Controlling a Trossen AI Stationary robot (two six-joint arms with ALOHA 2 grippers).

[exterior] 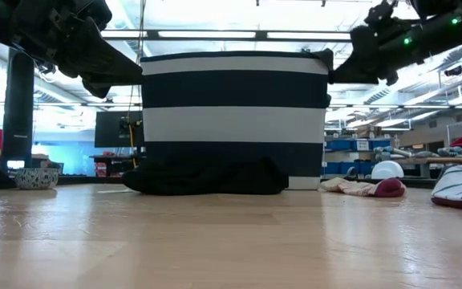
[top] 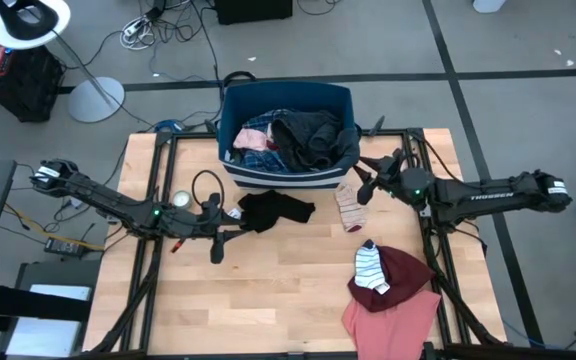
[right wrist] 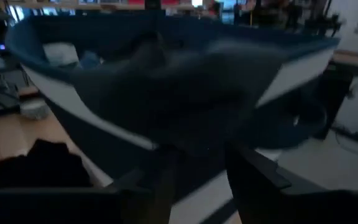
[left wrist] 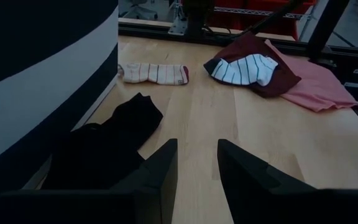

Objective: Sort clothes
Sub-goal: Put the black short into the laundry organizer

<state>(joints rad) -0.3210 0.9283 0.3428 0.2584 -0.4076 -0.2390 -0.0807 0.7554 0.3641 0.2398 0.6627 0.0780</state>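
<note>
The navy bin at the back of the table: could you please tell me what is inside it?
Inside the bin a dark grey garment lies on top, with a plaid piece and something pink showing beside it. Whatever lies beneath them is covered.

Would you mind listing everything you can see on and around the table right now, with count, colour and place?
Bin: one, navy with a white band, at the table's far edge, middle.
Clothes in the bin: a heap, dark grey, plaid and pink, filling it.
Black garment: one, on the table just in front of the bin.
Striped sock: one, pale pink with a maroon toe, right of the black garment.
Maroon garment: one, near the table's right front.
Salmon garment: one, partly under the maroon one, at the front edge.
Striped garment: one, white with dark stripes, on top of the maroon one.
Left gripper: open, empty, beside the black garment.
Right gripper: open, empty, at the bin's right corner.
</note>
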